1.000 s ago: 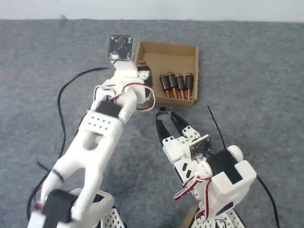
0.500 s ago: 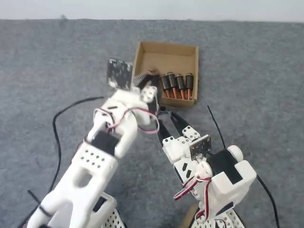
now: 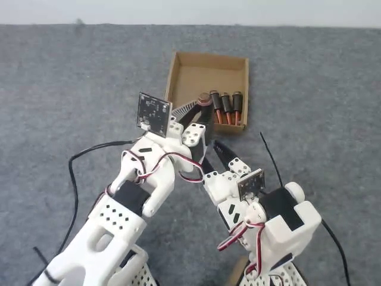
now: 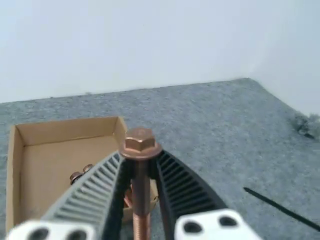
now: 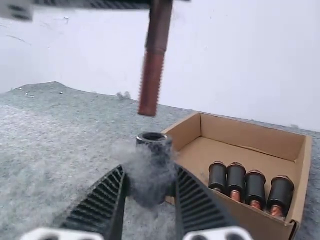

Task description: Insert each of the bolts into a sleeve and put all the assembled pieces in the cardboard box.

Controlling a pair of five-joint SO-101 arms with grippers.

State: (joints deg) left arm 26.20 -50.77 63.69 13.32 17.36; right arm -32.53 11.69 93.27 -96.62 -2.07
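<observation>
My left gripper is shut on a copper bolt, gripped just under its hex head. In the right wrist view the bolt's threaded shaft hangs straight down, its tip a little above a black sleeve. My right gripper is shut on that sleeve and holds it upright, mouth up. From above, the left gripper sits at the near edge of the cardboard box. Several assembled pieces lie in a row in the box.
Grey carpet covers the table all round the box. A black cable trails beside the right arm and another cable loops beside the left arm. A white wall rises behind the table.
The left arm has drawn back from over the box's near left corner towards the right gripper, carrying the bolt to just above the sleeve. The right arm has kept still.
</observation>
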